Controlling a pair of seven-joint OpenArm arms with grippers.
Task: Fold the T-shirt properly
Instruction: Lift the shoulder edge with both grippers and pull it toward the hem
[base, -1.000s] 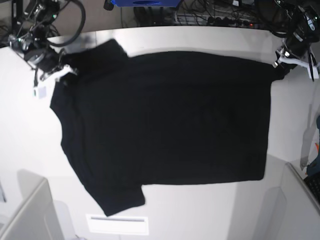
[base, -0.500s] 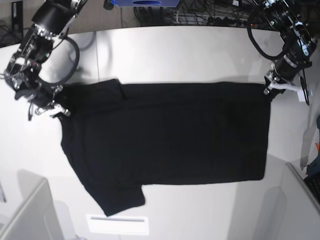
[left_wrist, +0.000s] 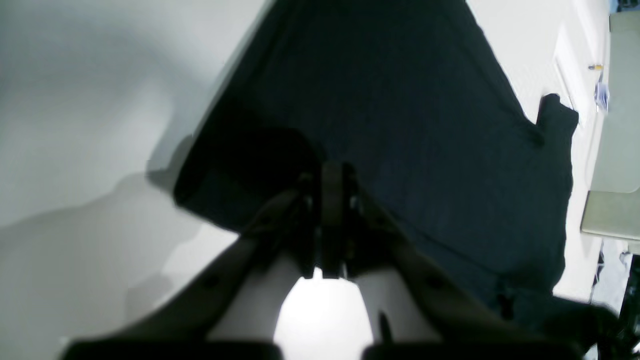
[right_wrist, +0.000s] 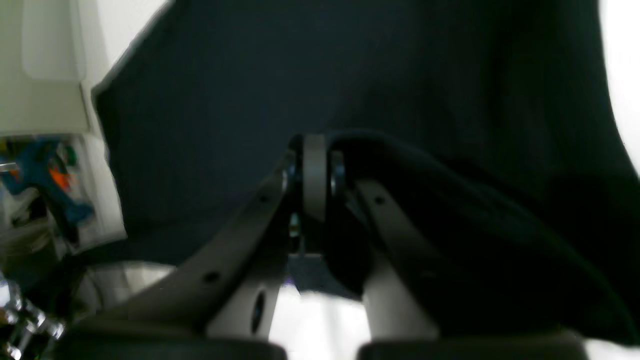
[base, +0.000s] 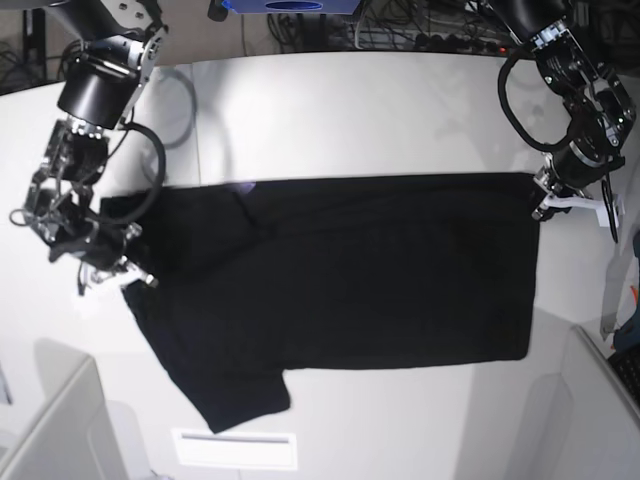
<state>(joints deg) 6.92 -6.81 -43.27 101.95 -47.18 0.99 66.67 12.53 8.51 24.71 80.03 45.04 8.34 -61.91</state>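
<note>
Base view: 1 T-shirt, black, plain side up, spread on the white table; 2 arms, 1 per side. Shirt lies w/ hem edge toward view's right, sleeves toward view's left. Far edge of the cloth is lifted & doubled over toward the near side, making a straight fold line across the top. 1 sleeve sticks out flat at bottom left of the shirt; the other is bunched up by the right gripper.

Right gripper (view's left): arm comes down from top-left corner, bends at the elbow, wrist low over the table at the shirt's shoulder end. Right wrist view: fingers pressed together, pinching a fold of black cloth that drapes over the right-hand finger.

Left gripper (view's right): arm reaches in from top-right, cabled forearm curling down, tip at the far hem corner. Left wrist view: fingers squeezed together on the shirt's corner; cloth runs away from the tip in a wide dark sheet, table pale on the left.

Around: grey bin-like edges at both bottom corners, a white flat strip near the front table edge just below the free sleeve, cables & a power strip behind the table. Nothing lies on top of the shirt.
</note>
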